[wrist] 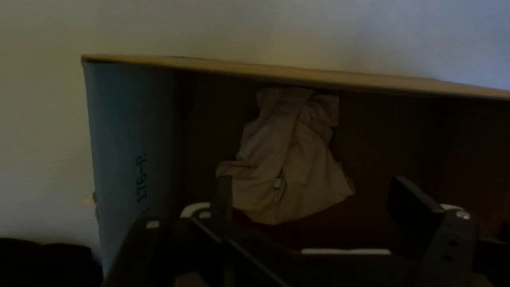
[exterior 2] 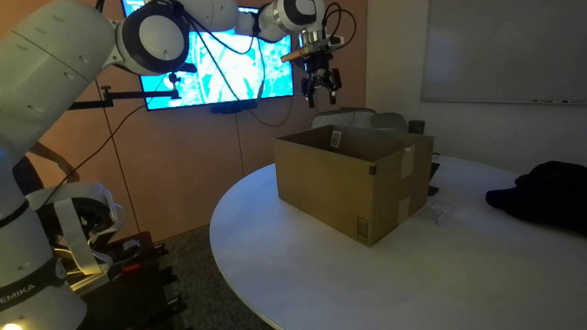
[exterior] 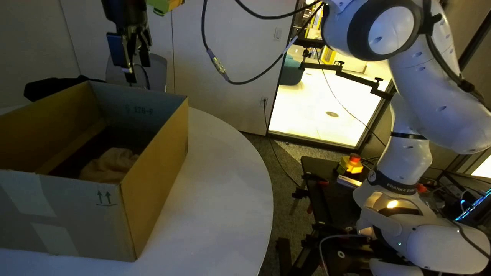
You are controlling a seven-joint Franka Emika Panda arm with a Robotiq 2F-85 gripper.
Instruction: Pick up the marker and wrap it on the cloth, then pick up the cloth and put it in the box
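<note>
The cardboard box (exterior: 161, 188) stands open on the white table, and it shows in both exterior views (exterior 2: 323, 192) and in the wrist view (wrist: 279, 71). The crumpled pinkish-beige cloth (exterior: 109, 165) lies on the box floor against one long wall; the wrist view shows most of it. A small pale piece (wrist: 278, 182), seemingly the end of the marker, peeks out between the cloth's folds; the rest is hidden. My gripper (exterior: 137, 71) is above the box, apart from the cloth. Its fingers are spread with nothing between them, in an exterior view (exterior 2: 322, 100) and the wrist view (wrist: 312, 189).
The round white table (exterior 2: 458, 275) carries the box. A black fabric heap (exterior 2: 541, 197) lies on it beyond the box. A flat clear packet (exterior 2: 434, 211) lies beside the box. Grey chairs (exterior 2: 344, 118) stand behind the table. The box walls rise high around the cloth.
</note>
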